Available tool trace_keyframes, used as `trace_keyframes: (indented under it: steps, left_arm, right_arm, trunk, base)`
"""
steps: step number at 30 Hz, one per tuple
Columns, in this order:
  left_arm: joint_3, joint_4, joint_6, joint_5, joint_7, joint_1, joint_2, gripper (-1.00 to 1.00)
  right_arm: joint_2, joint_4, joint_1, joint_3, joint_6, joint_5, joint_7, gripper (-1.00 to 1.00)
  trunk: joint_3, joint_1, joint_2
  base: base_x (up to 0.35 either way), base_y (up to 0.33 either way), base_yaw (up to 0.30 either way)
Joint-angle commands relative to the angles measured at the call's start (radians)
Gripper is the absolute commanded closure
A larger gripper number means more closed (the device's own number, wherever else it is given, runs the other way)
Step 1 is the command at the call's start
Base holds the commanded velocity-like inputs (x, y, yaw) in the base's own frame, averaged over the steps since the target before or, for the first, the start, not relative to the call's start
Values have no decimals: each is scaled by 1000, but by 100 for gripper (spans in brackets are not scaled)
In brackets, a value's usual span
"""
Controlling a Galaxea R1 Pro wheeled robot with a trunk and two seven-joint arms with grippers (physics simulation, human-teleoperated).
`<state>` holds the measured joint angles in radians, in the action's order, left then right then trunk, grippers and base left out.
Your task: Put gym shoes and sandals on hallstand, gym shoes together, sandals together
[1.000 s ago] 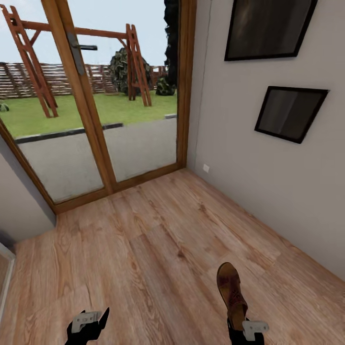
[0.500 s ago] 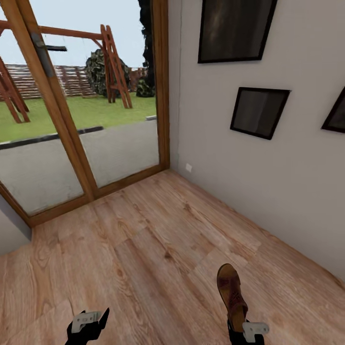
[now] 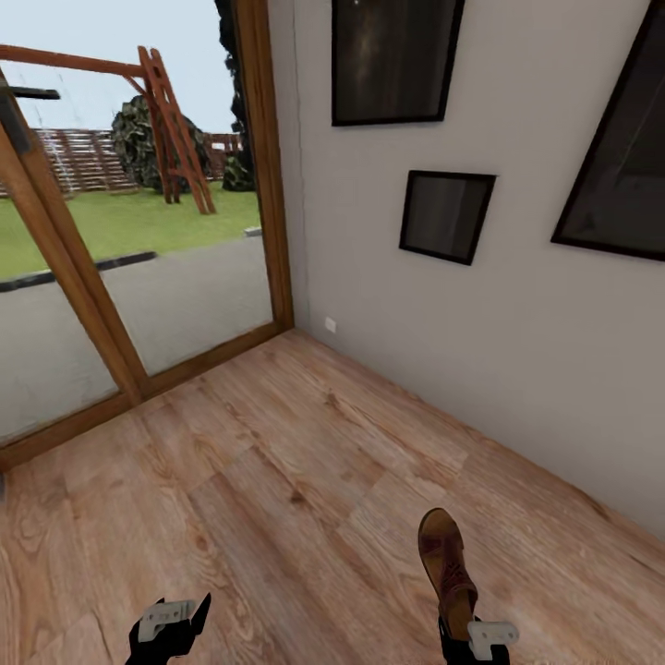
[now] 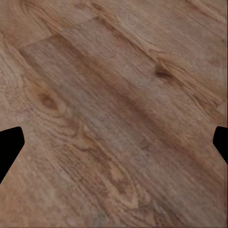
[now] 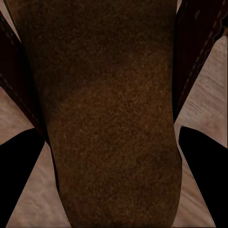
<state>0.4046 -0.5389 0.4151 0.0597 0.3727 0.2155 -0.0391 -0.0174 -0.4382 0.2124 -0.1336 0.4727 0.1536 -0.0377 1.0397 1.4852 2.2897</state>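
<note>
- The right gripper (image 3: 462, 637) is at the lower edge of the head view and it is clenched on one sandal (image 3: 445, 563), holding it at the heel end.
- The sandal is lifted above the corridor floor (image 3: 277, 480) and its toe points forward, away from the robot, toward the grey wall (image 3: 517, 351).
- In the right wrist view, the tan insole of the sandal (image 5: 104, 114) takes most of the picture, and the two dark fingertips (image 5: 19, 175) stand on both sides of it, close against the shoe.
- Dark brown leather straps (image 5: 194, 52) with light stitching run along the sides of the insole; I think they belong to the same sandal, but the view is too close to be sure.
- The left gripper (image 3: 171, 628) is at the lower left of the head view, above the floor, and it is released: in the left wrist view its two fingertips (image 4: 9, 147) stand far apart at the picture edges, with bare wood planks (image 4: 114, 114) between them.
- The floor is light brown wood with visible grain.
- Three dark picture frames (image 3: 445, 214) hang on the grey wall on the right.
- On the left, a glass door with a wooden frame (image 3: 263, 166) shows grass, a paved strip and a wooden swing frame (image 3: 171, 129) outside.
- A small white socket (image 3: 330, 324) is low on the wall, near the corner beside the door.
</note>
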Motion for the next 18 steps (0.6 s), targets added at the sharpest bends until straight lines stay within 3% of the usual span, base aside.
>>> trace_keyframes:
  steps: [1,18]
  left_arm:
    - [7,0,4,6,8,1,1,-100]
    - [7,1,2,6,8,1,2,-100]
  right_arm:
    - [-1,1,1,-6,3,11,-4,100]
    - [-1,1,1,-7,3,9,-5,100]
  trunk:
    - [0,0,0]
    - [-6,0,0]
  base:
    - [0,0,-258]
    - [0,0,-264]
